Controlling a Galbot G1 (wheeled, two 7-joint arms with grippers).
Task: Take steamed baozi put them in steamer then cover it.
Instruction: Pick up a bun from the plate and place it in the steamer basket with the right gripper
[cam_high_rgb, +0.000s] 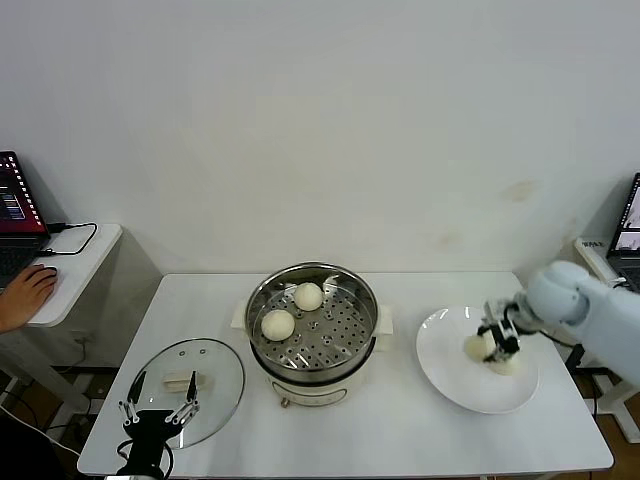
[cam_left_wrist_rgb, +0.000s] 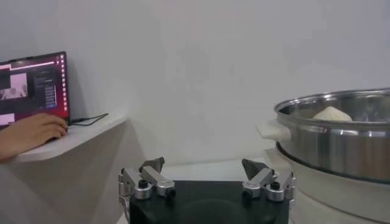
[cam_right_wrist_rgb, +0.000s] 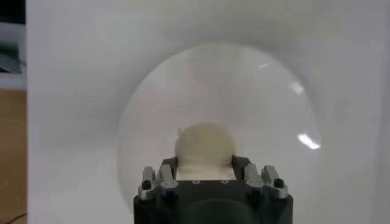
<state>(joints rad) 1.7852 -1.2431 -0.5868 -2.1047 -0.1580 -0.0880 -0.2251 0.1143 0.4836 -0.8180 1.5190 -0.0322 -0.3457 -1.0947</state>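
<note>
Reaching down over the white plate (cam_high_rgb: 450, 375) at the surface's (cam_high_rgb: 400, 440) three o'clock side, the right claw (cam_high_rgb: 497, 345) sits astride a steamed baozi (cam_high_rgb: 478, 346), its fingers (cam_right_wrist_rgb: 239, 165) pressed to either flank of the cream-white bun in the right wrist view (cam_right_wrist_rgb: 205, 145). A second bun (cam_high_rgb: 506, 365) lies just beside it on the same plate, partly hidden behind the claw.

At the centre of the surface stands the steamer (cam_high_rgb: 313, 335), a shiny steel pot on a cream-white base. Two more buns rest on its perforated tray: one near the rim at twelve o'clock (cam_high_rgb: 308, 296), the other toward nine o'clock (cam_high_rgb: 277, 324). They lie apart from each other.

The glass lid (cam_high_rgb: 215, 375) with its white handle lies flat on the surface at the steamer's eight o'clock. The left claw (cam_high_rgb: 158, 408) hovers above the lid's near edge, fingers spread wide and holding nothing; the left wrist view shows the same gap between them (cam_left_wrist_rgb: 206, 178).

A person's hand (cam_high_rgb: 25, 295) rests on a side shelf at far nine o'clock, beside a laptop (cam_high_rgb: 15, 215).
</note>
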